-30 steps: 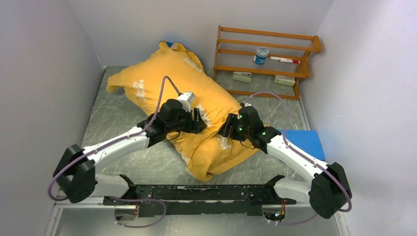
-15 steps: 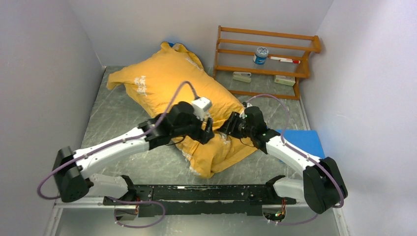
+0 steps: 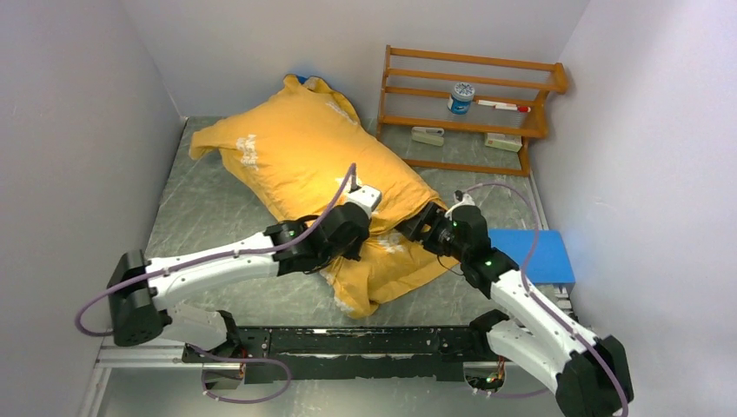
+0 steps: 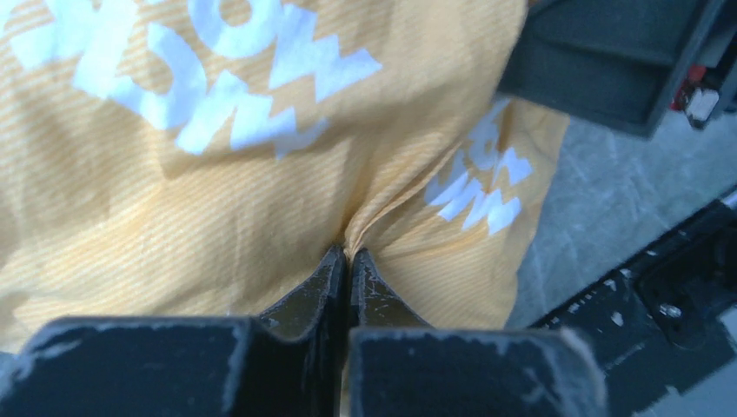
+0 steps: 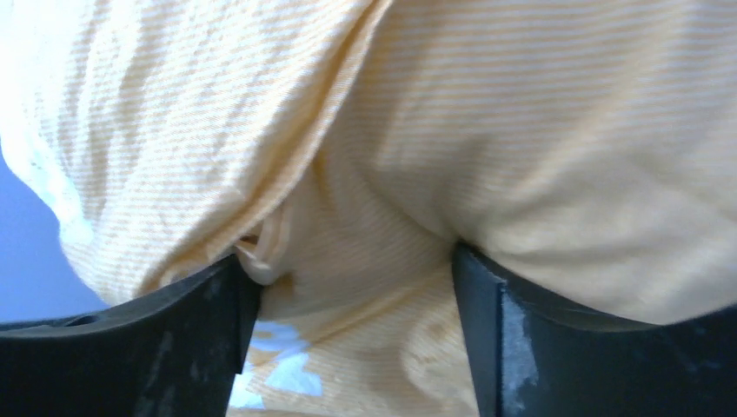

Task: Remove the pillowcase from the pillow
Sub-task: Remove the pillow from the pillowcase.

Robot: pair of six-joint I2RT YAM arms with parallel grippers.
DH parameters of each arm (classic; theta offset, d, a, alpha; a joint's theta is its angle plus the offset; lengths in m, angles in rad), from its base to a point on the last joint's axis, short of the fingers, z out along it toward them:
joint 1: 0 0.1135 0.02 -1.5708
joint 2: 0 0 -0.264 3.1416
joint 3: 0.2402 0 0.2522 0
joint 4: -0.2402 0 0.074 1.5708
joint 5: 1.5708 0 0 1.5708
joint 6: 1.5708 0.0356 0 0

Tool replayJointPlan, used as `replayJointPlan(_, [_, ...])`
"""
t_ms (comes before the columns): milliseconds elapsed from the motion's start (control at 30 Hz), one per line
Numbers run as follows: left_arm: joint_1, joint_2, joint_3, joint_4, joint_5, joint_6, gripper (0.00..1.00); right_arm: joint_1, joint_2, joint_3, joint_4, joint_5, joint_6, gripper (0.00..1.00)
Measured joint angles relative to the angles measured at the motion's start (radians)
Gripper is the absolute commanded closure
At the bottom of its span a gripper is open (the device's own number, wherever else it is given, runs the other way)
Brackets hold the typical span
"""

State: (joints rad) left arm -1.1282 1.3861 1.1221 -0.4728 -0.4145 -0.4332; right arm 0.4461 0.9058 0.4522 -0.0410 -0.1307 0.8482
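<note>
The left gripper (image 4: 348,256) is clenched on a pucker of the yellow-orange pillowcase (image 3: 295,156), near its 6 o'clock end. The stuffed pillowcase lies slantwise on the table (image 3: 200,217), from 11 o'clock toward 5 o'clock. At its 4 o'clock edge the right gripper (image 5: 354,256) presses in, fingers spread, fabric bulging between them. A blue pad (image 3: 539,252) lies at 3 o'clock.
</note>
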Motion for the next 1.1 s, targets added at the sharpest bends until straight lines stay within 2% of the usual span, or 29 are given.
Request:
replayJointPlan(100, [-0.006, -0.069, -0.036, 0.019, 0.034, -0.005, 0.95, 0.0, -0.08, 0.038, -0.133, 0.106, -0.001, 0.01])
replayJointPlan(200, [-0.033, -0.12, -0.087, 0.03, 0.077, -0.004, 0.95, -0.011, -0.146, 0.041, -0.233, 0.232, -0.001, 0.0])
replayJointPlan(267, [-0.069, -0.129, -0.118, 0.033, 0.088, 0.003, 0.95, -0.019, -0.16, 0.013, -0.24, 0.256, -0.009, 0.0])
replayJointPlan(333, [-0.122, -0.117, -0.135, 0.031, 0.082, 0.007, 0.95, -0.024, -0.118, -0.017, -0.2, 0.212, -0.017, 0.02])
replayJointPlan(467, [-0.267, -0.077, -0.134, 0.019, 0.002, 0.007, 0.95, -0.037, 0.122, 0.002, -0.068, 0.043, -0.032, 0.14])
replayJointPlan(533, [-0.338, -0.047, -0.114, -0.009, -0.056, -0.001, 0.95, -0.043, 0.264, 0.05, 0.006, -0.08, -0.059, 0.18])
replayJointPlan(600, [-0.408, -0.015, -0.086, -0.019, -0.054, -0.036, 0.95, -0.047, 0.376, 0.108, 0.066, -0.188, -0.076, 0.22])
replayJointPlan(667, [-0.49, 0.02, -0.042, -0.033, -0.075, -0.088, 0.95, -0.042, 0.484, 0.202, 0.111, -0.278, -0.094, 0.22])
replayJointPlan(733, [-0.544, 0.037, -0.006, -0.076, -0.129, -0.161, 0.94, -0.029, 0.541, 0.285, 0.111, -0.299, -0.112, 0.22])
replayJointPlan(767, [-0.547, 0.037, 0.005, -0.102, -0.162, -0.194, 0.88, -0.022, 0.549, 0.311, 0.096, -0.287, -0.117, 0.21])
replayJointPlan(867, [-0.519, 0.015, 0.024, -0.185, -0.269, -0.279, 0.5, -0.004, 0.533, 0.344, 0.044, -0.21, -0.119, 0.19])
replayJointPlan(933, [-0.492, -0.028, 0.024, -0.221, -0.319, -0.3, 0.33, 0.003, 0.51, 0.344, 0.008, -0.15, -0.112, 0.19])
replayJointPlan(967, [-0.472, -0.059, 0.024, -0.225, -0.336, -0.299, 0.28, 0.004, 0.498, 0.344, -0.009, -0.122, -0.109, 0.19])
replayJointPlan(1100, [-0.325, -0.172, 0.034, -0.203, -0.318, -0.223, 0.23, 0.007, 0.451, 0.337, -0.04, -0.057, -0.108, 0.18])
